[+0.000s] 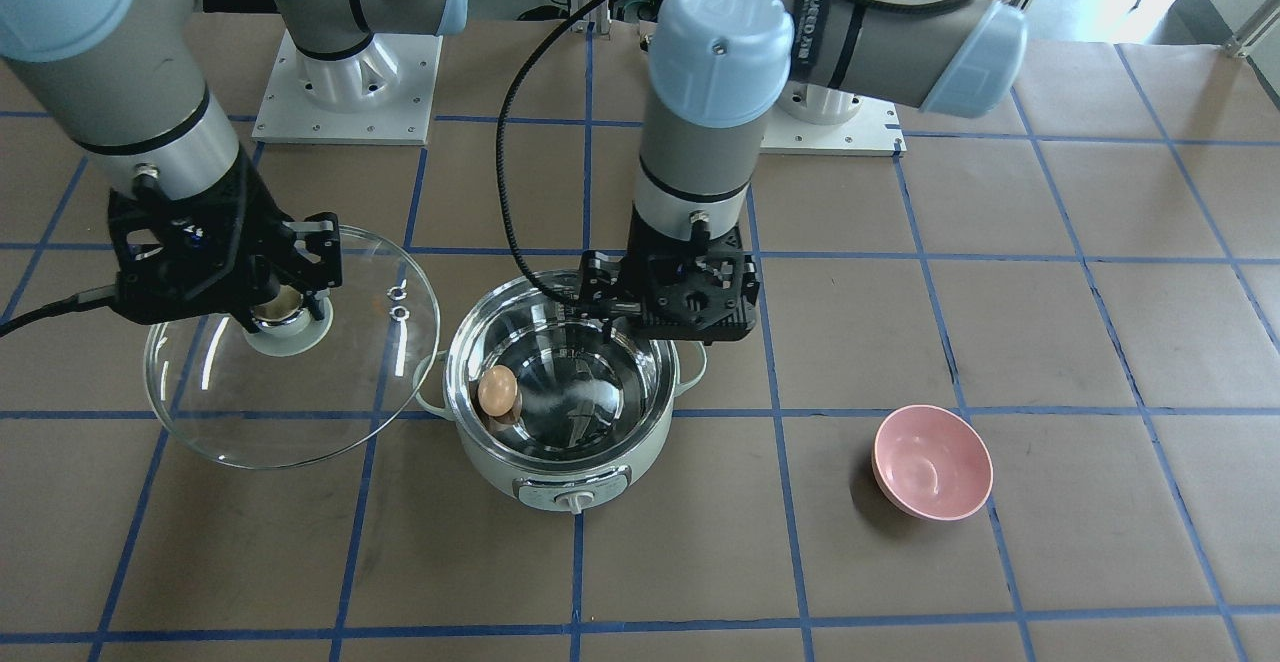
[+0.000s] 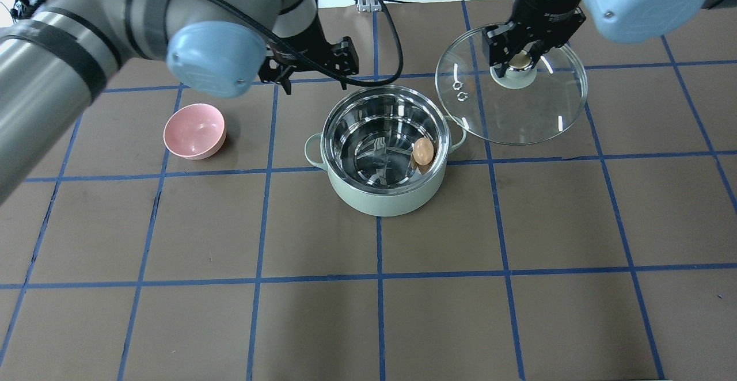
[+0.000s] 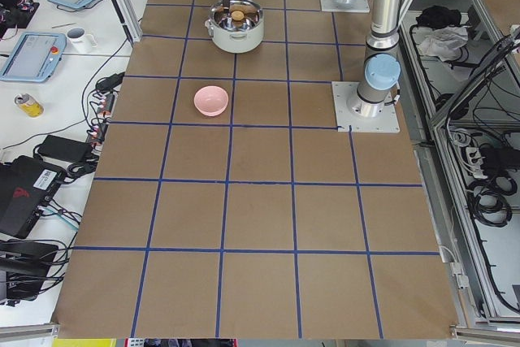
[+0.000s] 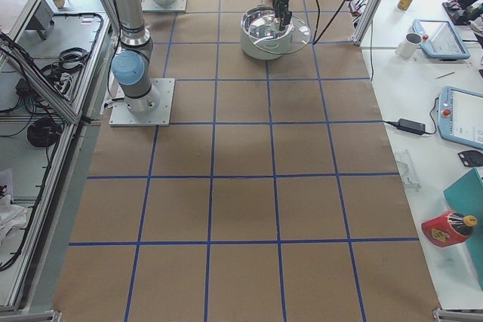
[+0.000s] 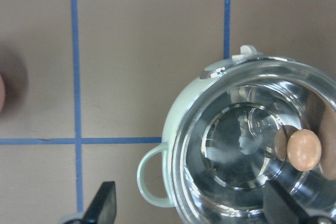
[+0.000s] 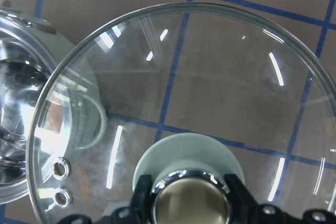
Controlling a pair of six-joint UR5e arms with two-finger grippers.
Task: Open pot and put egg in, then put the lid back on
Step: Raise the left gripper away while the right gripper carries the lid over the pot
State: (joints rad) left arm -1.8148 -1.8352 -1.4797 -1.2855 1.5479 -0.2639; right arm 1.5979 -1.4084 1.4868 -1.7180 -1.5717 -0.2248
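Note:
The mint-green pot [image 2: 386,198] stands uncovered in the middle of the table, its dial [image 1: 573,499] facing away from the robot. The tan egg [image 2: 423,151] lies inside against the steel wall on the robot's right side; it also shows in the front view [image 1: 497,391] and the left wrist view [image 5: 304,150]. My left gripper [image 1: 650,327] is open and empty above the pot's rim on the robot's side. My right gripper [image 2: 521,61] is shut on the knob of the glass lid [image 2: 518,110] and holds it just right of the pot, with its edge over the pot's handle [image 6: 94,124].
A pink bowl [image 2: 194,131] sits on the table to the robot's left of the pot; it also shows in the front view [image 1: 932,462]. Brown table cover with blue tape grid lines. Both arm bases stand at the robot's side of the table.

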